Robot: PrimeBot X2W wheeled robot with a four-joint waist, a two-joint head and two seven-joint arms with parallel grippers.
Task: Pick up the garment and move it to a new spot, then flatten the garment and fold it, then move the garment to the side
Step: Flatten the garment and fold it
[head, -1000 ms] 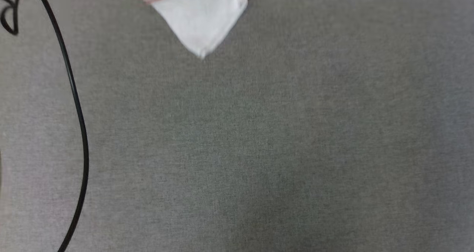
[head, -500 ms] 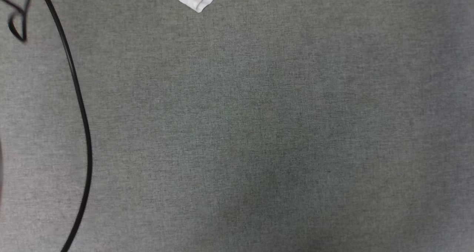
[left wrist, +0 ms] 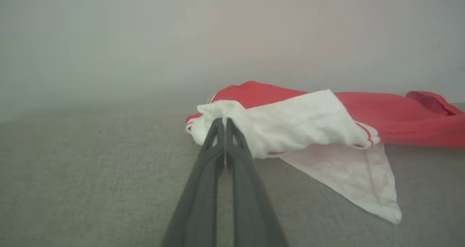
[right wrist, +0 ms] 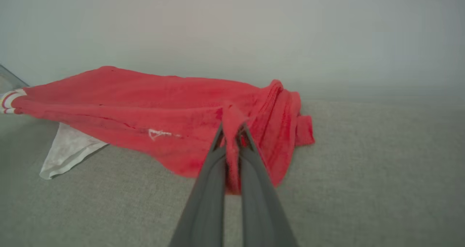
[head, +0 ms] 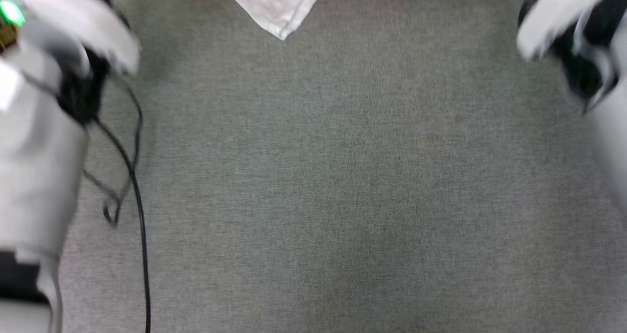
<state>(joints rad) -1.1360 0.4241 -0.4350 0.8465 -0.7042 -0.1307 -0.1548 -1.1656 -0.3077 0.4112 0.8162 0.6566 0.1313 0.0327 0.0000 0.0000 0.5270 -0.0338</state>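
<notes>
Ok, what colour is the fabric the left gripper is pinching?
White: the left gripper grips a white part of the garment, clearest in the left wrist view.

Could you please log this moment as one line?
left gripper: shut on garment, white part | right gripper: shut on red part | support: grey surface

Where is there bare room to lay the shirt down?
The broad grey surface is bare between the black cable and the right arm, below the white tip of the garment. It is crowded along the top edge and by the cable.
</notes>
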